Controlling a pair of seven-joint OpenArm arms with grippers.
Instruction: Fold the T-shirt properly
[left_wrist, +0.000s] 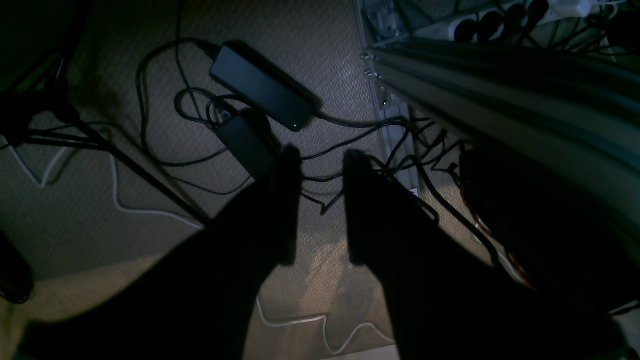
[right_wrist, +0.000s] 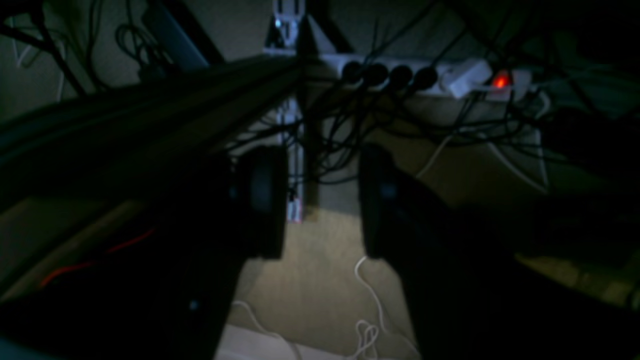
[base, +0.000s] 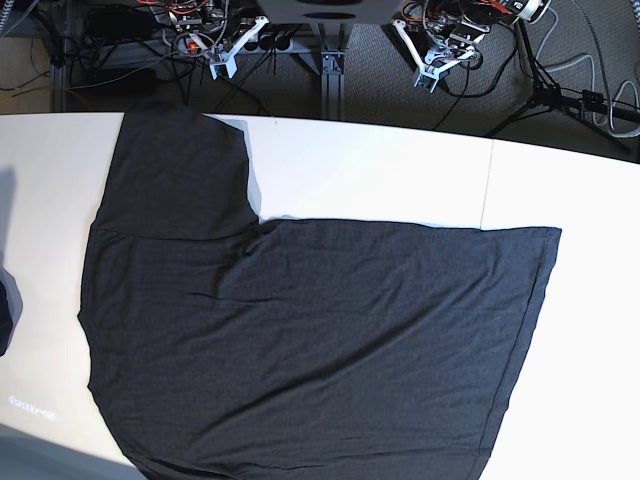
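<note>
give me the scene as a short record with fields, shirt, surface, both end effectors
garment: large black soft-fabric T-shirt, plain side up, spread flat, not yet folded
sleeve: one sleeve reaches toward the far table edge
surface: white table, bare strip beyond the shirt
left end effector: open, empty, off the table, over the carpeted floor with black cables
right end effector: open, empty, over the floor by a white power strip
contact: neither end effector touches the shirt

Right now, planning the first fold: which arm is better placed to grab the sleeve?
Probably right: the right gripper hangs open just behind the sleeve of the T-shirt, while the left gripper, also open, sits farther from it.
</note>
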